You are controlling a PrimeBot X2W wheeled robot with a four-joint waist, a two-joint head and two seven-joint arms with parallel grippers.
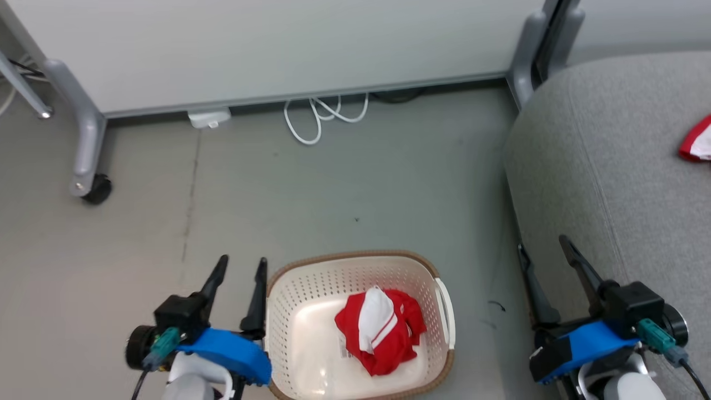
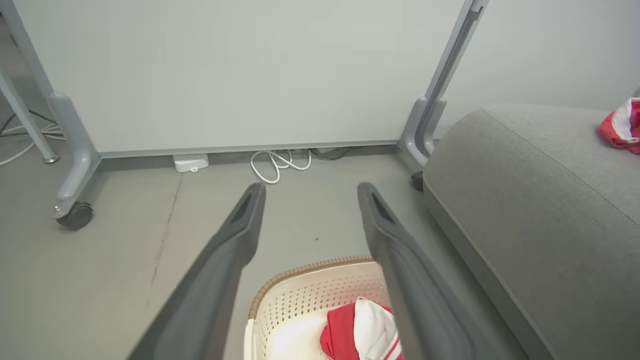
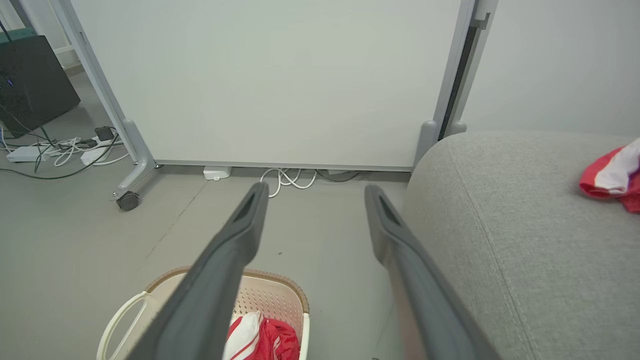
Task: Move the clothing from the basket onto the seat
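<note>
My left pincer (image 1: 243, 260) and right pincer (image 1: 542, 243) gape wide, empty. One red garment (image 1: 380, 330) lies in the basket (image 1: 344, 257), another garment (image 1: 697, 141) on the seat (image 1: 611, 166). Grabbing deep may snag the basket wall.

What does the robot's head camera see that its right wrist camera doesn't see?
Head view extras: the left gripper, open next to the basket, and the basket's whole floor. Right wrist view extras: a dark box at the far left. Both share: the red clothing in the basket, a second red piece on the grey seat, the white cable loop, and the right gripper, open.
</note>
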